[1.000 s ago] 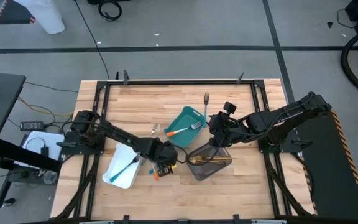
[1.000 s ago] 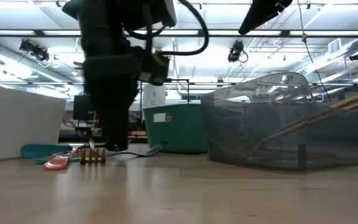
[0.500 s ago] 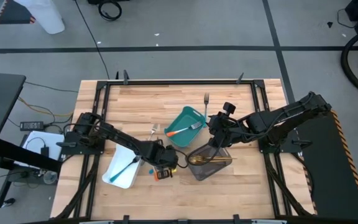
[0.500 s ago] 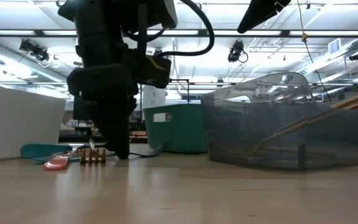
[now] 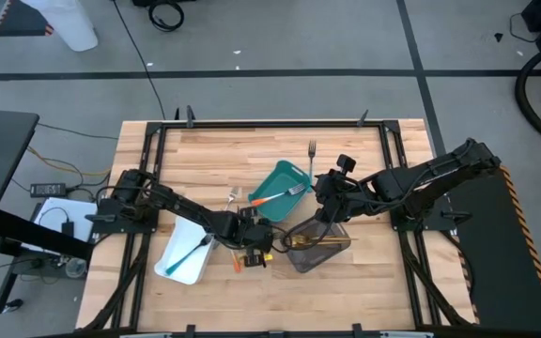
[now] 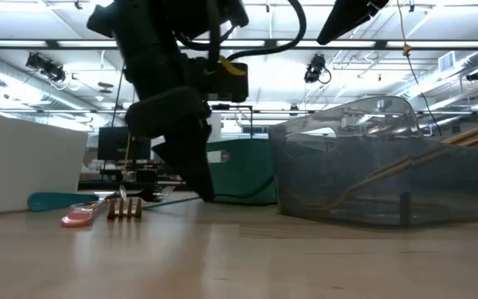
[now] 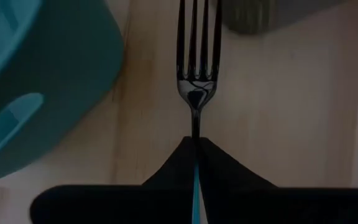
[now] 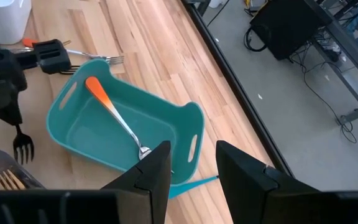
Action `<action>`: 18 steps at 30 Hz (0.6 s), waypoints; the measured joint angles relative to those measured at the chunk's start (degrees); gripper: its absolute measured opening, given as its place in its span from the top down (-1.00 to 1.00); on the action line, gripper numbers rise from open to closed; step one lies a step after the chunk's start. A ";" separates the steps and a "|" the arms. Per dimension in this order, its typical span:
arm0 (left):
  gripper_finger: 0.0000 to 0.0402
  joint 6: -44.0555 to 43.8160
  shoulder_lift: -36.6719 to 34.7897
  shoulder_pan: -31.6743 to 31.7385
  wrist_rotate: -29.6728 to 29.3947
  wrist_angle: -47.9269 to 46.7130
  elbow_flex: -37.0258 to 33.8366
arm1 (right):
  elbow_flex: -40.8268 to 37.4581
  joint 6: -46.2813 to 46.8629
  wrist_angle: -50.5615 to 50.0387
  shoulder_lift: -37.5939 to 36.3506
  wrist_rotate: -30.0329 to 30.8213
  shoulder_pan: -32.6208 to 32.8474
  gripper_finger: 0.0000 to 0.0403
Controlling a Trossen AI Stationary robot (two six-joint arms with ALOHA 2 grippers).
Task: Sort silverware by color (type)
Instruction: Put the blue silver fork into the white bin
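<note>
My left gripper (image 5: 259, 237) is low over the table between the white tray (image 5: 178, 255) and the grey tray (image 5: 332, 252), shut on a teal-handled fork (image 7: 197, 68). The fork also shows in the right wrist view (image 8: 22, 148). My right gripper (image 5: 325, 214) is open and empty above the teal tray's right end. An orange-handled fork (image 8: 114, 115) lies in the teal tray. Gold utensils (image 5: 310, 242) lie in the grey tray. A teal-handled utensil (image 5: 195, 249) lies in the white tray. An orange-handled piece (image 5: 239, 266) lies on the table. My left gripper pinches the fork's thin teal handle (image 7: 196, 180) between its two fingers, just behind the neck. The fingers lie along the fork. Its silver head (image 7: 197, 37) sticks out past the fingertips toward the grey tray. I cannot tell whether the fork is clear of the table.
A silver fork (image 5: 312, 155) lies on the wood at the far side of the teal tray. More forks (image 8: 98, 59) lie by that tray's left end. A teal handle (image 8: 194, 183) pokes out beside the tray. Black frame rails border the table.
My left gripper has gone toward the table's right edge, from beside the orange-handled piece toward the gap between the teal and grey trays, and has tipped over. The teal-handled fork has gone along with it.
</note>
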 joint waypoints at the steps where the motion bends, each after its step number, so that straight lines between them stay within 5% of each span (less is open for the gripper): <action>1: 0.92 0.34 0.00 -0.04 -0.66 -0.21 0.00 | 0.00 0.02 -0.01 0.00 -0.02 0.01 0.32; 9: 0.93 0.81 -1.97 -0.08 -4.09 -0.04 0.00 | 0.00 0.00 -0.05 0.00 -0.04 0.01 0.32; 18: 0.93 0.08 -13.65 0.01 -5.49 0.16 0.04 | 0.00 0.00 -0.08 0.00 -0.03 0.00 0.32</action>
